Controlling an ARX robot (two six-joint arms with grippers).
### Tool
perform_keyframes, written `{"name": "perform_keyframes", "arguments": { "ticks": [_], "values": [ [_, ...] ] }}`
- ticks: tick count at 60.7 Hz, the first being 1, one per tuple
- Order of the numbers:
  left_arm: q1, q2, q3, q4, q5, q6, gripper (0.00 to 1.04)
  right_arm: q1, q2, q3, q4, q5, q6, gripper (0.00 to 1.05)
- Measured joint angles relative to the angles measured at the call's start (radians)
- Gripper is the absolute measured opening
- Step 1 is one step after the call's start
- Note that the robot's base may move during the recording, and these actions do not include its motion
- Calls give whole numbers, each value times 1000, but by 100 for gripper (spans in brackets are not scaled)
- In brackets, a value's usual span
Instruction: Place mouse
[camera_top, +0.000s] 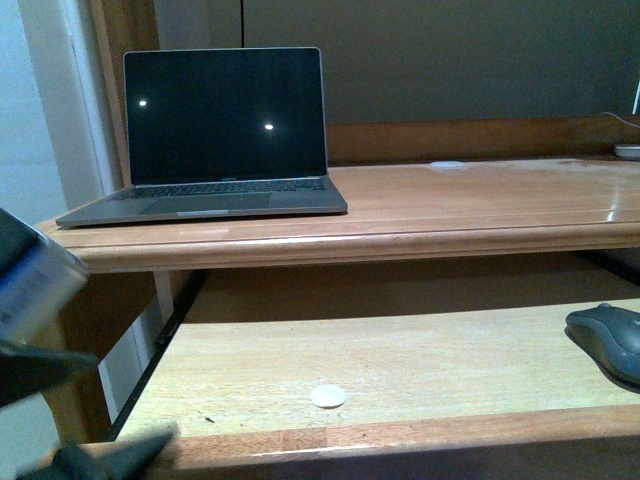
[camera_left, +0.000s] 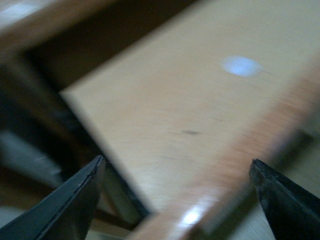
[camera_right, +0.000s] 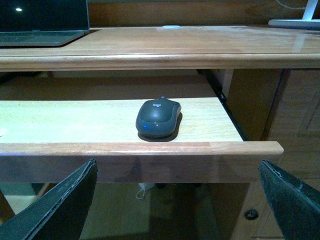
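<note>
1. The mouse (camera_right: 158, 117) lies flat on the pull-out shelf (camera_right: 60, 122) that sits under the top of the desk (camera_right: 165, 47). It is toward the shelf's right end, close behind the raised front lip.
2. In the front view the mouse (camera_top: 610, 340) shows at the far right edge, partly cut off by the frame.
3. The right pincer (camera_right: 177, 162) is spread wide and holds nothing. Its two dark fingers (camera_right: 65, 205) frame the shelf's front lip, and the mouse is between them but farther back, clear of both.
4. The left pincer (camera_left: 176, 161) is also spread and empty. Its view is blurred, showing the pale wood of the shelf (camera_left: 165, 110) between the finger tips.
5. A small white disc (camera_top: 328, 396) rests on the shelf (camera_top: 420, 350) near its front lip, left of the middle and well apart from the mouse. The left wrist view shows the same disc (camera_left: 241, 66) as a pale blur.
6. An open laptop (camera_top: 215, 135) with a dark screen stands on the left part of the desk (camera_top: 480, 200), above the shelf.
7. The left arm (camera_top: 30, 290) appears as a blurred shape at the lower left edge of the front view, beside the shelf's left end.
</note>
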Motion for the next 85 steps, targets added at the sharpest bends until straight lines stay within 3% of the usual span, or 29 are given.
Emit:
{"name": "perform_keyframes", "arguments": {
  "ticks": [1,6,9,13,20,27,37,45,51,85],
  "values": [
    [-6,-7,-33,91,-87,-65,82,0,0,0,0,-4,0,97],
    [1,-37,-130,322,-345,-196,70,0,0,0,0,-1,0,97],
    [20,-73,-169,401,-425,-250,61,16,16,6,-30,69,21,97],
    [47,-142,-210,411,-427,-294,47,24,104,62,-129,251,79,97],
    [78,-219,-267,376,-385,-322,25,-53,344,145,82,242,87,97],
    [113,-314,-311,325,-357,-332,3,-35,679,275,370,215,46,97],
    [143,-360,-375,338,-326,-336,3,46,1001,433,481,185,-27,97],
    [212,-470,-394,251,-242,-336,3,89,1201,549,414,159,-90,97],
    [241,-542,-400,190,-237,-337,3,84,1297,621,348,164,-106,97],
    [244,-870,-416,-109,-228,-337,3,114,1458,743,177,192,-146,97]
  ]
}}
